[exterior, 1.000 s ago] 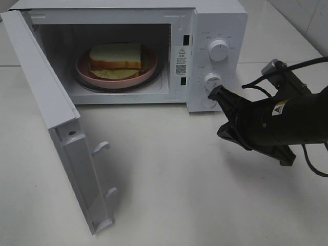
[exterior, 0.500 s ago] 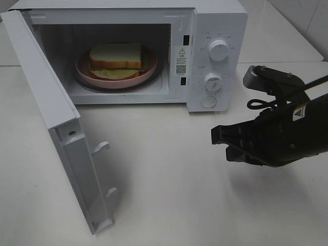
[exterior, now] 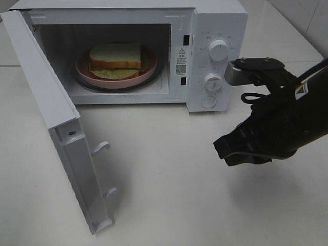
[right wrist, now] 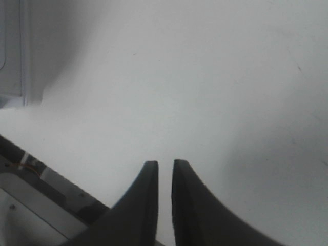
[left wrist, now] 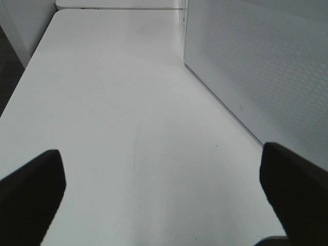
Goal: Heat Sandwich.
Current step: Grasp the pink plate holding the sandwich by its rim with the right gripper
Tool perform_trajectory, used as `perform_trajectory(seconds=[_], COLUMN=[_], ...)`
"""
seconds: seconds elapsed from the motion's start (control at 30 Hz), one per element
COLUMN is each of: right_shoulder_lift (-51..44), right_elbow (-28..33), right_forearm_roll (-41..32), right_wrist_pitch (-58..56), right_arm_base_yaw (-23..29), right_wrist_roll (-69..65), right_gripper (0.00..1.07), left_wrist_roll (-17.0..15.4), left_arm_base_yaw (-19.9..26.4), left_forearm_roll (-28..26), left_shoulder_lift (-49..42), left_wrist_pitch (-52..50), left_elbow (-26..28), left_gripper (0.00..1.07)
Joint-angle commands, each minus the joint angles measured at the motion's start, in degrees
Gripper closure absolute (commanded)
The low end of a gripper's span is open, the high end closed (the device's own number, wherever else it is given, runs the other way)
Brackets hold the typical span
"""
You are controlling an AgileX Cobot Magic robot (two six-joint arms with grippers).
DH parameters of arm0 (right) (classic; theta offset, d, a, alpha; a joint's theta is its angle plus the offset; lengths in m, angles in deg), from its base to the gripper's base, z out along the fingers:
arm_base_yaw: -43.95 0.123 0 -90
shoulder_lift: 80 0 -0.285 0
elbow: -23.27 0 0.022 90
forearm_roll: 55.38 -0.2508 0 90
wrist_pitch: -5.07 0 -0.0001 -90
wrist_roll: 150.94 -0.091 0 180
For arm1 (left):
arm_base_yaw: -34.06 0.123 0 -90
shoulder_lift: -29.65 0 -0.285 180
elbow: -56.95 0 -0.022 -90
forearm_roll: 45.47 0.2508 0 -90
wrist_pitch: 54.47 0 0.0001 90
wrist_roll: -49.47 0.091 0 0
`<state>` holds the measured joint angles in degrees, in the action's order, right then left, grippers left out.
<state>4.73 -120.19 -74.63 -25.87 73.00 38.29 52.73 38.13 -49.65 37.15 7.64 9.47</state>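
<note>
The sandwich (exterior: 116, 56) is seated on the pink plate (exterior: 84, 72) inside the microwave (exterior: 220, 20) w/ door (exterior: 51, 102) left open, so heating is judged pending; right pincer (exterior: 221, 152) is held barely parted, empty, above the table (exterior: 169, 195); left pincer (left wrist: 159, 151) is spread wide, empty.

A plain white table (exterior: 169, 174) with a smooth, faintly glossy top fills only part of the high view. A thin dark seam (exterior: 287, 62) runs across it toward the back, where a second white slab (exterior: 279, 36) butts against it. In the far right corner stand pale tiles (exterior: 307, 18) with grey joints. The light is even and diffuse, leaving only soft grey shadows on the table. The left wrist view shows dark floor (left wrist: 6, 77) beyond the table's edge.
</note>
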Motion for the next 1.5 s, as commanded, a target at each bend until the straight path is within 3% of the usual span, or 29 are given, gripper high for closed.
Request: perform_trajectory(seconds=[0.03,0.33,0.63,0.77,0.87,0.93,0.97,1.03,1.07,1.13,1.5], right_shoulder_lift=[-0.34,-0.34,-0.34,-0.34,-0.34,-0.34,-0.34,-0.34,-0.34,-0.34,4.01], right_elbow=[-2.75,-5.56,-5.61,-5.61,-5.61,-5.61,-5.61,-5.61,-5.61,-5.61,-5.73], right_forearm_roll=[0.46,6.65,14.38,17.36,18.85,19.25,19.25,19.25,19.25,19.25,21.54], right_wrist_pitch=[-6.82,-14.38,-15.18,-15.36,-15.18,-15.18,-15.18,-15.18,-15.18,-15.30,-14.38], right_arm_base_yaw=[-0.29,-0.29,-0.29,-0.29,-0.29,-0.29,-0.29,-0.29,-0.29,-0.29,3.27], right_wrist_roll=[12.38,30.08,36.96,38.16,38.16,38.16,37.99,37.64,37.64,37.70,43.95], right_gripper=[0.92,0.89,0.85,0.74,0.54,0.49,0.38,0.26,0.26,0.16,0.17], left_wrist_roll=[-0.11,-0.11,-0.11,-0.11,-0.11,-0.11,-0.11,-0.11,-0.11,-0.11,-0.11], left_arm_base_yaw=[0.23,0.23,0.23,0.23,0.23,0.23,0.23,0.23,0.23,0.23,0.23], left_forearm_roll=[0.00,0.00,0.00,0.00,0.00,0.00,0.00,0.00,0.00,0.00,0.00], left_shoulder_lift=[-0.29,-0.29,-0.29,-0.29,-0.29,-0.29,-0.29,-0.29,-0.29,-0.29,-0.29], left_wrist_pitch=[-0.74,-0.74,-0.74,-0.74,-0.74,-0.74,-0.74,-0.74,-0.74,-0.74,-0.74], left_elbow=[-0.06,-0.06,-0.06,-0.06,-0.06,-0.06,-0.06,-0.06,-0.06,-0.06,-0.06], left_gripper=[0.09,0.09,0.09,0.09,0.09,0.09,0.09,0.09,0.09,0.09,0.09])
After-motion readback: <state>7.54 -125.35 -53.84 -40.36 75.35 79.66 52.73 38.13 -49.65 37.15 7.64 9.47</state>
